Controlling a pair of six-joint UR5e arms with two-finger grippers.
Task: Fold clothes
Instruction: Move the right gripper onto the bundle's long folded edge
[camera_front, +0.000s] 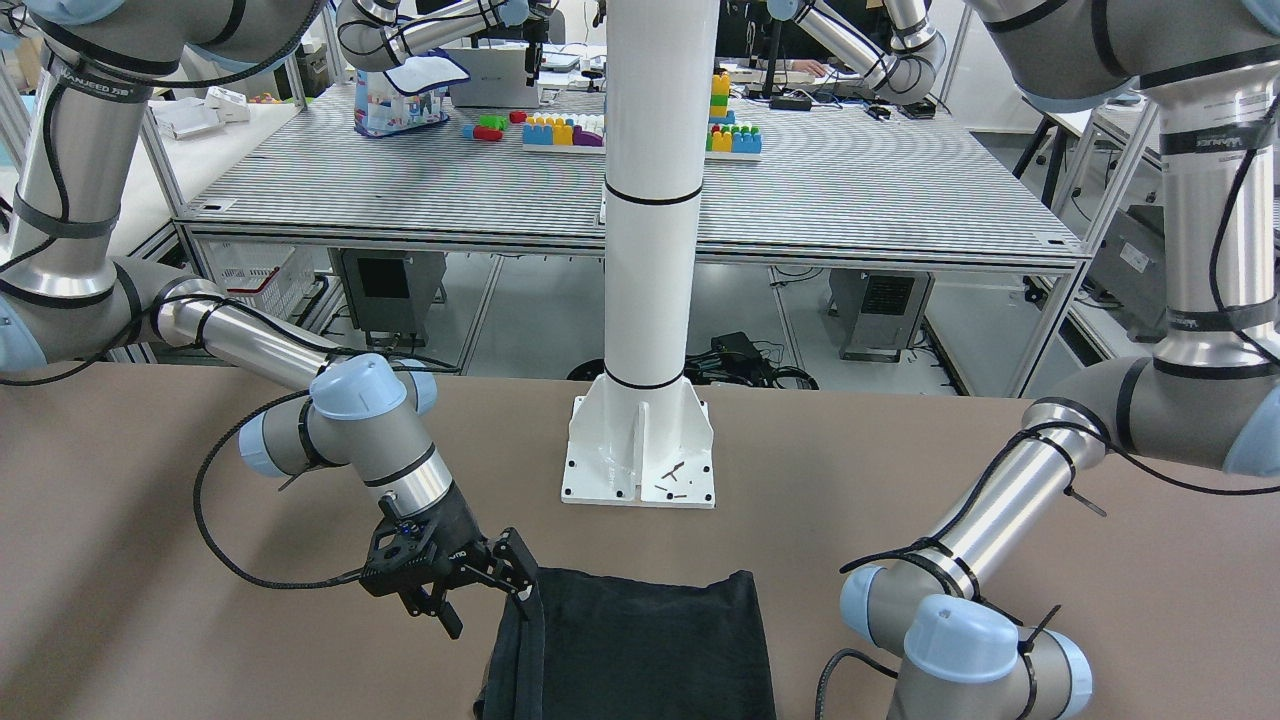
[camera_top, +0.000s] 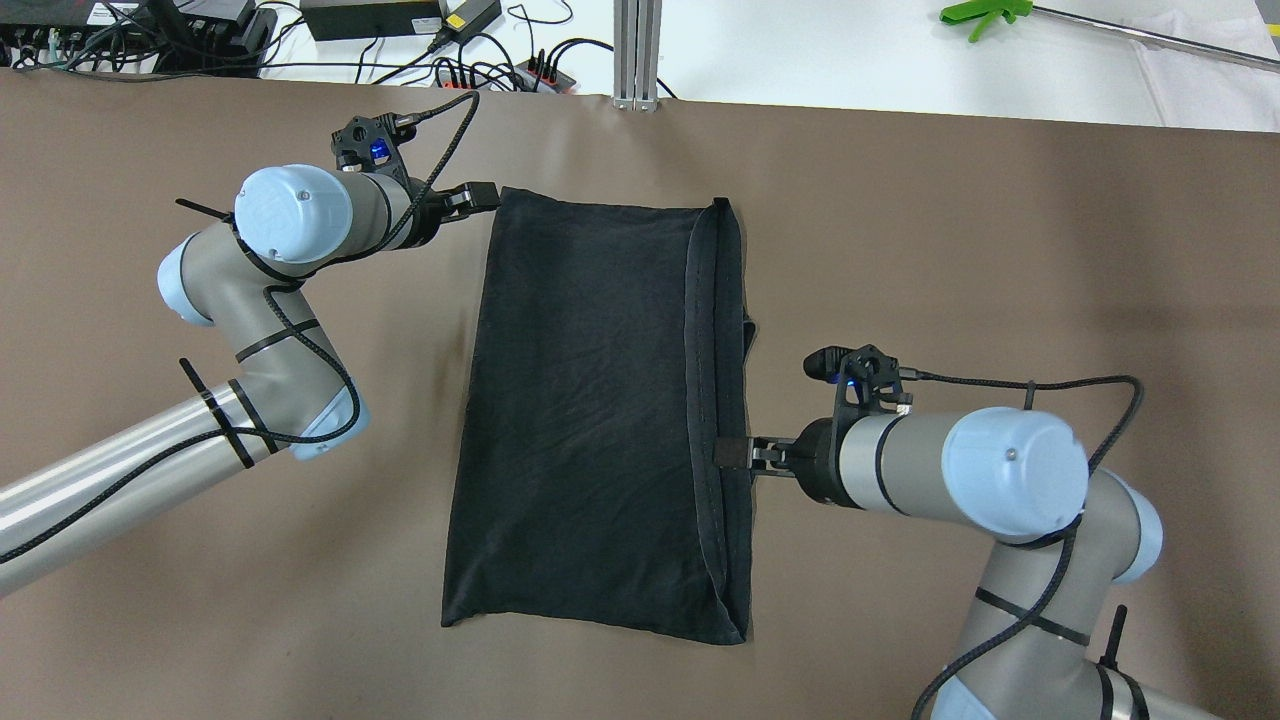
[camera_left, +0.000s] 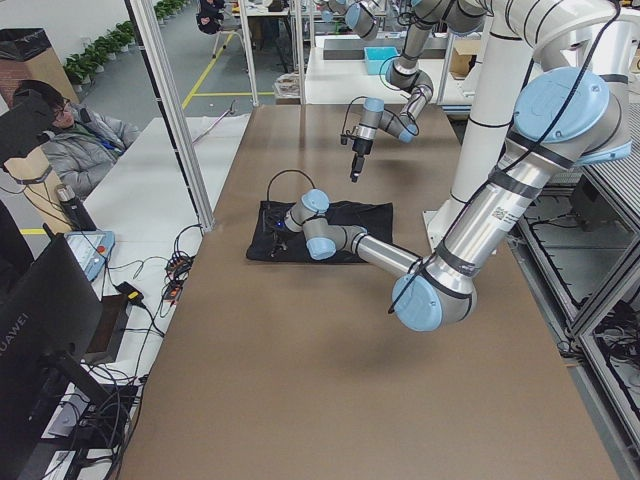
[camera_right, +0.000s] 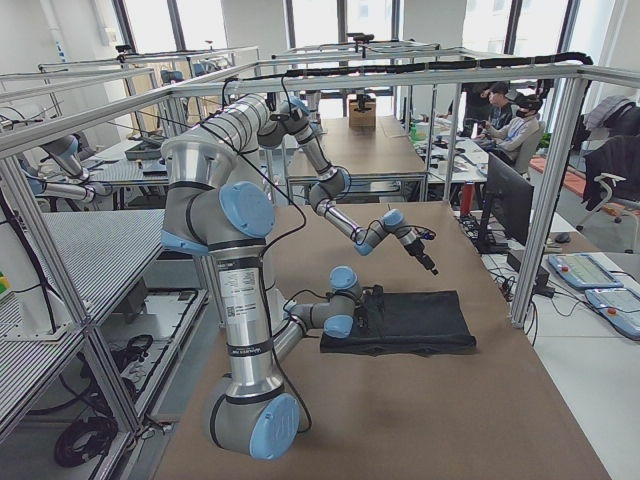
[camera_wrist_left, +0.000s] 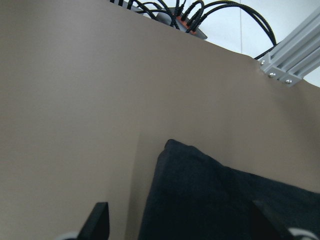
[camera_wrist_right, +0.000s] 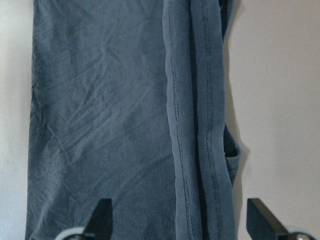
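Note:
The clothes (camera_top: 590, 400) are one black piece lying flat on the brown table, with a folded strip and stitched hem along its right side (camera_wrist_right: 195, 125). My left gripper (camera_top: 485, 197) hovers at the cloth's far left corner (camera_wrist_left: 175, 150), open, its fingers (camera_wrist_left: 100, 220) wide apart with nothing held. My right gripper (camera_top: 730, 452) sits at the hemmed right edge, open too, one fingertip (camera_wrist_right: 102, 212) over the cloth and the other over the table beside it. In the front-facing view the right gripper (camera_front: 515, 575) is low over the cloth's edge (camera_front: 650, 650).
The white pillar's base plate (camera_front: 640, 450) stands on the table on the robot's side of the cloth. Cables and power strips (camera_top: 400, 20) and an aluminium post (camera_top: 637, 50) line the far table edge. A seated person (camera_left: 60, 130) is off the far side.

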